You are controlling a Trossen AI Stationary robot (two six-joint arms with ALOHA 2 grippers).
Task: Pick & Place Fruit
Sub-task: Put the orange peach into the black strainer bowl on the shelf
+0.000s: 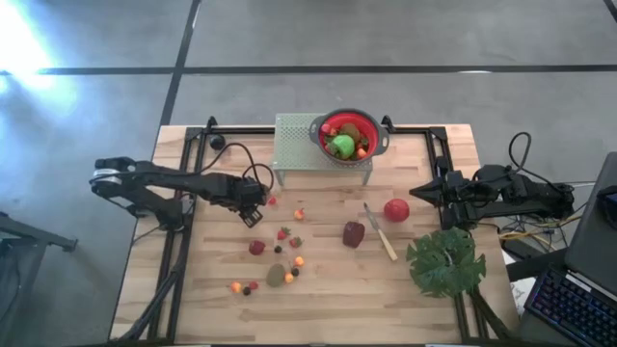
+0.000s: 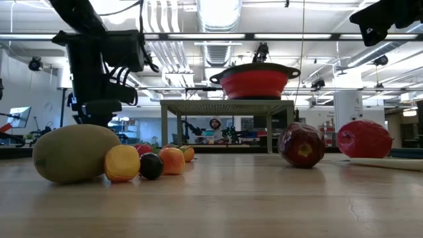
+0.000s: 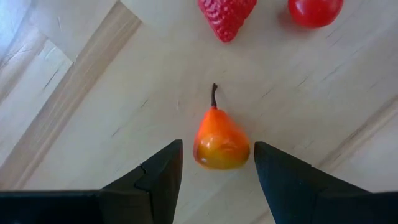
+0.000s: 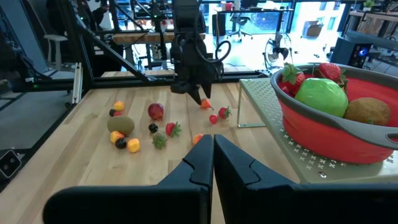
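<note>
A small orange pear [image 3: 221, 140] lies on the table between the fingers of my open left gripper [image 3: 217, 145], which points down over it. I see a narrow gap on each side. In the high view my left gripper [image 1: 253, 216] hides the pear. Beyond the pear lie a strawberry [image 3: 227, 15] and a small red ball fruit [image 3: 314, 9]. More small fruits are scattered at mid table, including a kiwi [image 1: 277, 275], a maroon fruit [image 1: 354, 233] and a red apple [image 1: 396, 209]. My right gripper [image 4: 213, 152] is shut and holds nothing. It hovers by the table's right side [image 1: 426, 191].
A red bowl [image 1: 369, 123] holding a green apple [image 1: 342, 145] and other fruit stands on a perforated metal stand [image 1: 289, 145] at the table's far middle. A pale-handled knife [image 1: 379, 231] and a big green leaf [image 1: 445, 262] lie toward the right. A laptop keyboard [image 1: 578, 304] sits off the table's right.
</note>
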